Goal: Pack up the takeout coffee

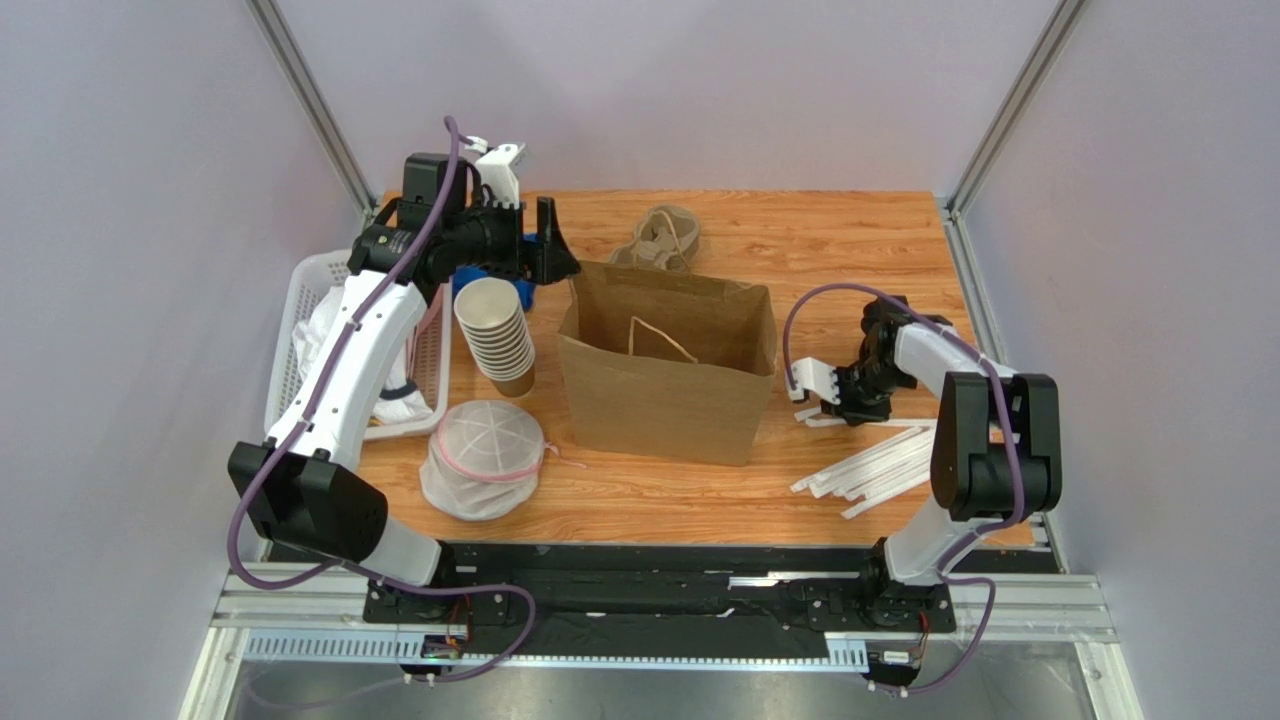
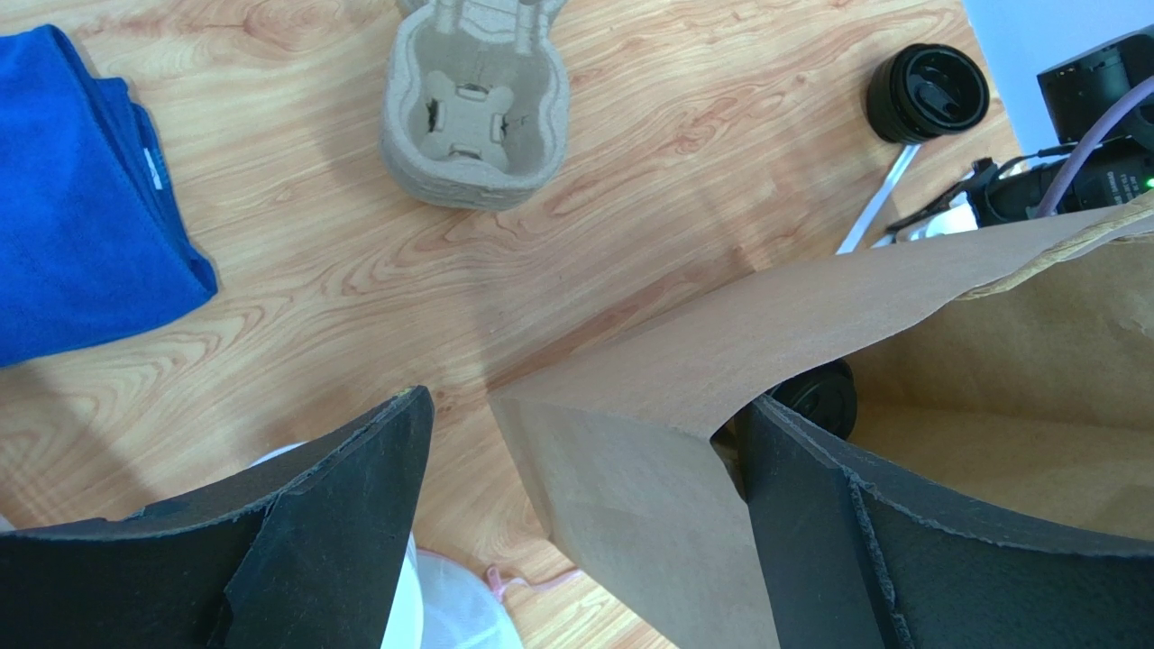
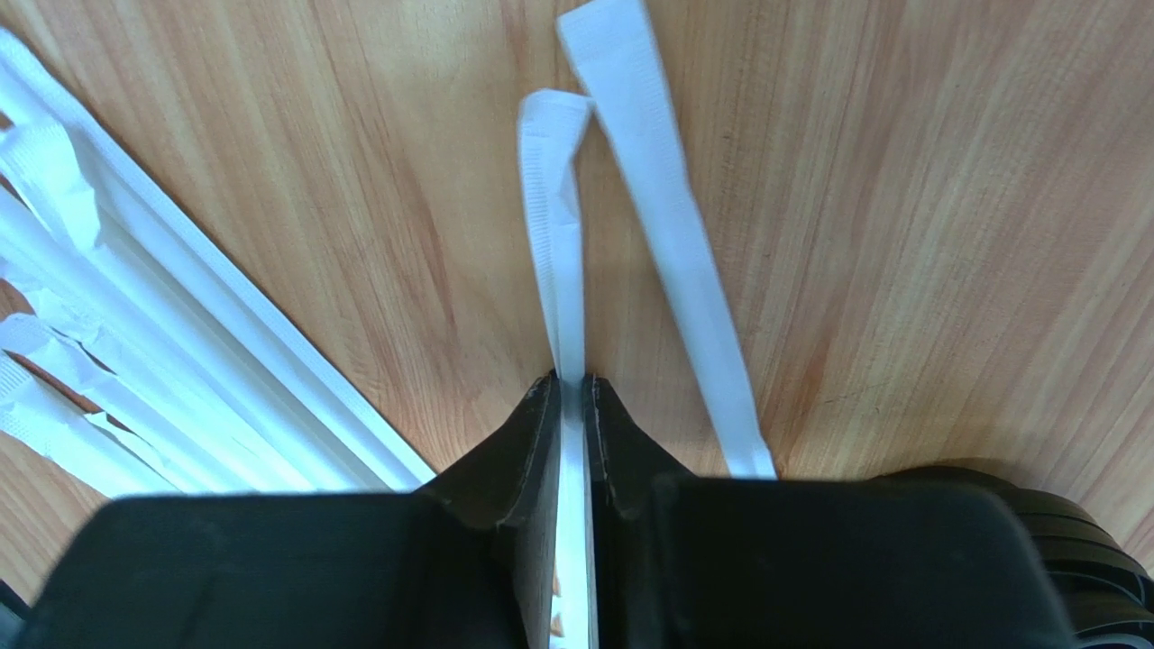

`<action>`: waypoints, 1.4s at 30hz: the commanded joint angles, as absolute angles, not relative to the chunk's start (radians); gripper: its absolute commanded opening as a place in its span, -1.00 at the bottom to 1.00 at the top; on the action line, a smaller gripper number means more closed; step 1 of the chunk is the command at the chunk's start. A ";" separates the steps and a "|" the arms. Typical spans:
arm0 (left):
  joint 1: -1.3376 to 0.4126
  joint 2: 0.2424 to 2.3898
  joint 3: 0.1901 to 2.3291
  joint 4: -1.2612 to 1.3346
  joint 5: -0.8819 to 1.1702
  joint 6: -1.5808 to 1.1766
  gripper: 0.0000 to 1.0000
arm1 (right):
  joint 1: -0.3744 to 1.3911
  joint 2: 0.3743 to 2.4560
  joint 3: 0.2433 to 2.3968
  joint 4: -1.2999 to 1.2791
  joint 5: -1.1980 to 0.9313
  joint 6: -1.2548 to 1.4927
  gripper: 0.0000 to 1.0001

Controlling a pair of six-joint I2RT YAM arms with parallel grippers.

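A brown paper bag stands open mid-table. Inside it, in the left wrist view, a round black lid shows low against the near wall. It looks like the takeout coffee, its cup hidden by the bag wall. My left gripper is open at the bag's back-left corner, with the bag's corner wall between its fingers. My right gripper is low on the table, right of the bag. It is shut on a white wrapped straw, pinched flat at the fingertips.
A stack of lidless paper cups and a bagged bundle of lids lie left of the bag. A white basket is at the far left. A blue cloth and pulp cup carrier sit behind. More straws and a small stack of black lids are by the right arm.
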State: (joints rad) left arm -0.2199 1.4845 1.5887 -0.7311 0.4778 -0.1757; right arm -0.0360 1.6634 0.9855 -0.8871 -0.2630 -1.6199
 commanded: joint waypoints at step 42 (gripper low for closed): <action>-0.175 1.315 1.559 -0.673 0.453 -0.083 0.89 | 0.665 1.408 2.163 -0.830 -0.509 -0.184 -1.00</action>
State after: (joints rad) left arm -0.1825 1.3842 1.5513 -0.7067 0.4500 -0.0937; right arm 0.5793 1.3708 2.2642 -0.9958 -0.4896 -0.3435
